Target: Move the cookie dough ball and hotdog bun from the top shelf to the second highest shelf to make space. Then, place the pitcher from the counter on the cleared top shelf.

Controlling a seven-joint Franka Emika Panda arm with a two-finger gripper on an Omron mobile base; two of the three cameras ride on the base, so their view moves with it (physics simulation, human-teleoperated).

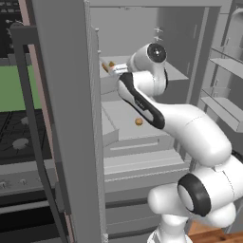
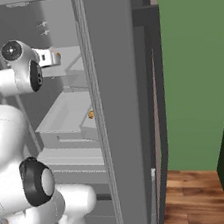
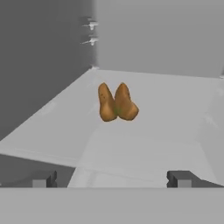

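Inside a pale grey fridge, the empty, wide-open gripper faces the split orange-tan hotdog bun at twelve o'clock on the top shelf, apparently next needing a forward reach and closing.

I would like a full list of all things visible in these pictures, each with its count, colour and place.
split orange-tan hotdog bun: one, orange-brown, lying on the top shelf, ahead of the tool
small round cookie dough ball: one, orange-brown, on the second highest shelf
thin-edged top shelf: one, pale grey, upper fridge interior
broad second highest shelf: one, pale grey, below the top shelf
grey fridge doors: two, grey, standing open beside the shelves
black stove: one, black, left of the fridge
wooden floor: brown, lower right
white arm's tool: one, dark tips, open, facing the bun
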